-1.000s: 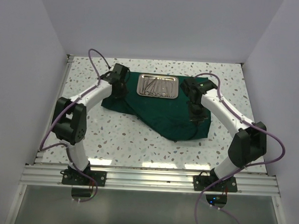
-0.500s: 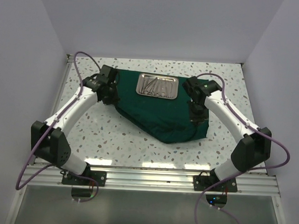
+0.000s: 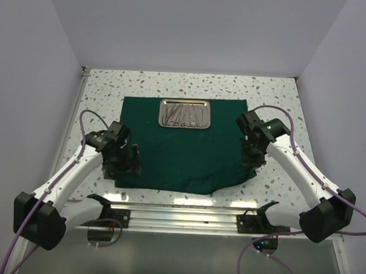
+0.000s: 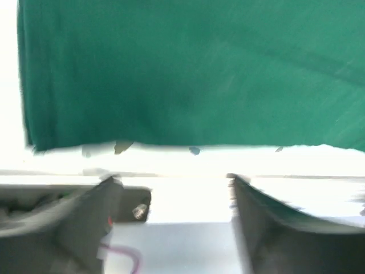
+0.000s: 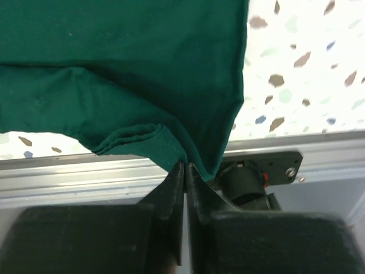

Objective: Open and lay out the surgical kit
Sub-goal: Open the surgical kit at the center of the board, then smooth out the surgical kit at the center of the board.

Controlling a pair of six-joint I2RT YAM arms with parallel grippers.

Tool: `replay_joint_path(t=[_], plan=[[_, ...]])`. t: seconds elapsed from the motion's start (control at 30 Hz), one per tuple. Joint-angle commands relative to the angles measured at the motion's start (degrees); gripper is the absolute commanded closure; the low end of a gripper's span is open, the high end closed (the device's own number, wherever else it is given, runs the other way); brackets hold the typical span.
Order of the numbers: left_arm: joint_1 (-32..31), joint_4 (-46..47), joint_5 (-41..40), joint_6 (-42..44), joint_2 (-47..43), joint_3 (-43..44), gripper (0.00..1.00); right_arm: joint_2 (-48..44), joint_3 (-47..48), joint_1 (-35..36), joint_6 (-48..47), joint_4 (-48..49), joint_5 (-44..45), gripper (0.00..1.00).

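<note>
Drape (image 3: 182, 155) corner, near-right of the steel tray (image 3: 206, 115), is pinched in the closed right gripper (image 5: 186, 166) — the left gripper (image 4: 174, 181) gapes empty, near-left.

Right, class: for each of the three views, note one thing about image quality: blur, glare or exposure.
Top external: sharp, evenly lit, a gleam on the steel tray. Left wrist: smeared with blur, the table beyond the green cloth blown out white. Right wrist: crisp on the cloth's folded edge, table well exposed at upper right.
</note>
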Motion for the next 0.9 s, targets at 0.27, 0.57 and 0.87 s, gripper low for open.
replay_joint_path(t=[0.27,0.57,0.87], plan=[[-0.87,-12.5,8.12,-7.41,-13.85,4.28,0.0,-15.6,-4.09,0.02,11.94,-10.55,0.45,0.01],[-0.78,-2.4,-5.68,-1.72,5.8,17.81,0.01,-5.96,6.89,-0.5,6.41,-0.09,0.99,0.01],[-0.25,1.74,-4.12,-3.36,15.71,16.62,0.01,-0.68,-1.52,-8.85,7.46,13.26,-10.97,0.26]])
